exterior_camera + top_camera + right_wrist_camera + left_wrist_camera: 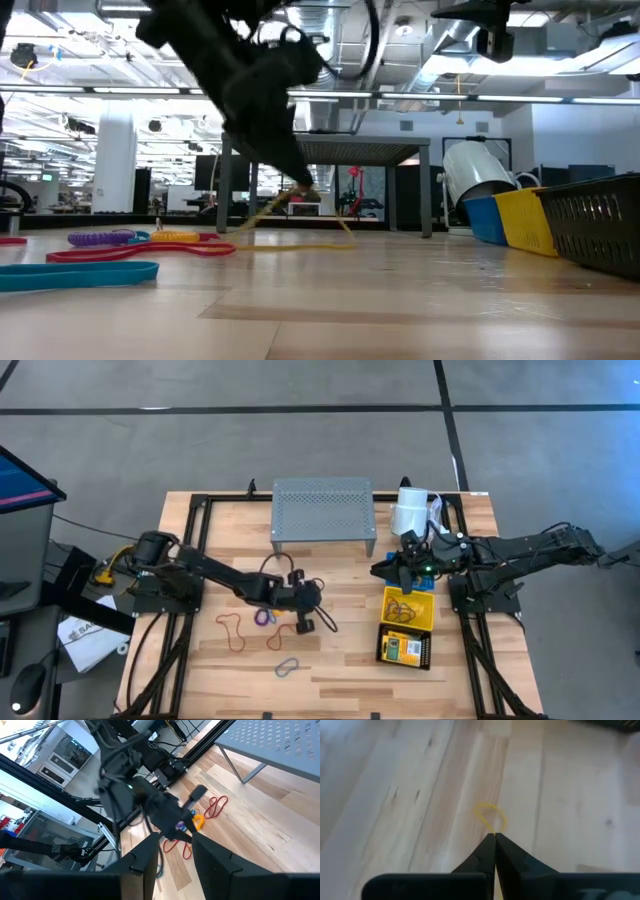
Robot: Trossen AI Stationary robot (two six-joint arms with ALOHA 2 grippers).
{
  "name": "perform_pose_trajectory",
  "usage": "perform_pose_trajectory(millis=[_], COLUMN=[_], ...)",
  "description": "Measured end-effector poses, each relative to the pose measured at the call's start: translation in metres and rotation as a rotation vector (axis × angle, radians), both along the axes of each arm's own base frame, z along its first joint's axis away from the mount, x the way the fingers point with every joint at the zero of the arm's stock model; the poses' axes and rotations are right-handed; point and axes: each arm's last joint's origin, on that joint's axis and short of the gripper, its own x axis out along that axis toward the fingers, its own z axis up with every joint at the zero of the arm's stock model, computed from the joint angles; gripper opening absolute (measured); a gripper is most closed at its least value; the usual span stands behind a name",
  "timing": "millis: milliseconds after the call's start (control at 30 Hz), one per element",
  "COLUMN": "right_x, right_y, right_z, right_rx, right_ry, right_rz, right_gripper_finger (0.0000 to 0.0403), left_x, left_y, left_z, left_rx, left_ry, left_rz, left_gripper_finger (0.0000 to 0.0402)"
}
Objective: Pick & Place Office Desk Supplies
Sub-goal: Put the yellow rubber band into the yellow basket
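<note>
My left gripper (322,618) hangs over the middle of the table, slanting down, shut on a thin yellow loop (490,816). To its left, red (235,630), purple (265,617) and grey (288,666) loops lie flat on the wood. At the right stand a yellow basket (408,608) holding loops and a black basket (405,648) with a yellow-green crayon box in it. My right gripper (172,851) waits partly shut above the yellow basket's far edge, nothing between its fingers. My left gripper pinches one end of the yellow loop (493,831) between its two fingertips (485,851). The fingers come slanting down from the table's left. The rest of the loop hangs past the tips (297,196). Whether its low end touches the wood, I cannot tell.
A grey perforated metal shelf (322,510) stands at the far middle, a white hollow container (410,510) to its right. A blue basket (480,215) shows beside the yellow one in the low view. Bare wood lies between the loops and the baskets.
</note>
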Motion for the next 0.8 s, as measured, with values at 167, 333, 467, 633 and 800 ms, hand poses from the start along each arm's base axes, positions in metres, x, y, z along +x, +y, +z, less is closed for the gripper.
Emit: perform_pose_trajectory(millis=[167, 333, 467, 633, 800], right_x=[0.000, 0.000, 0.000, 0.008, 0.027], right_y=[0.000, 0.000, 0.002, 0.010, 0.018], right_z=[0.000, 0.001, 0.002, 0.002, -0.010], right_rx=[-0.002, -0.007, -0.008, -0.019, -0.021], right_ry=[-0.005, -0.008, -0.016, -0.048, -0.035], right_rz=[0.000, 0.002, 0.013, 0.049, 0.072], right_gripper_finger=[0.0116, 0.0116, 0.0116, 0.0125, 0.0178], left_x=[-0.007, -0.012, -0.017, -0.029, -0.041], left_y=[0.004, 0.004, 0.002, 0.005, 0.007], left_z=[0.025, 0.037, 0.054, 0.082, 0.110], left_rx=[-0.010, -0.026, -0.050, -0.086, -0.116], left_ry=[-0.057, -0.090, -0.148, -0.245, -0.361], left_rz=[0.009, 0.004, -0.007, 0.005, 0.006], left_gripper_finger=[0.0000, 0.0000, 0.0000, 0.0000, 0.0000])
